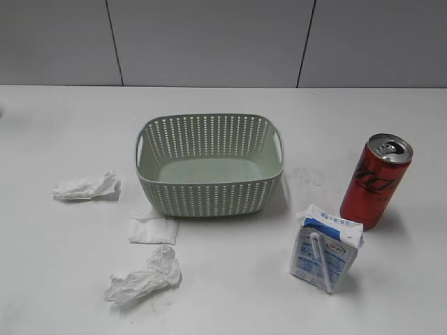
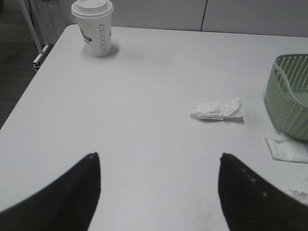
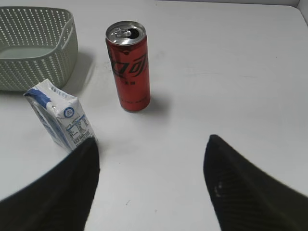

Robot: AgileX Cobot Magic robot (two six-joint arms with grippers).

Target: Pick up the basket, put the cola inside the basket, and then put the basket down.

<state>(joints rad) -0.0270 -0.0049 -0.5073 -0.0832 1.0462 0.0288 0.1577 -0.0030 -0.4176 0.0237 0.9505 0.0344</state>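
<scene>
While both grippers, left gripper [image 2: 159, 192] and right gripper [image 3: 151, 185], hang with jaws apart and hold nothing, the basket [image 1: 209, 166] stands on the counter [image 1: 63, 125]. Upright to its right is the cola [image 1: 376, 181].

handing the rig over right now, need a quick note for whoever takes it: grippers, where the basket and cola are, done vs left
Left gripper: open, holding nothing, over bare table left of the basket.
Right gripper: open, holding nothing, facing the cola.
Basket: upright on the table, nothing in it.
Cola: standing upright right of the basket, apart from it, behind the milk carton.
Crumpled tissues lie left of and in front of the basket.
Done: nothing.
Left: lift basket, put cola inside, set basket down.
</scene>
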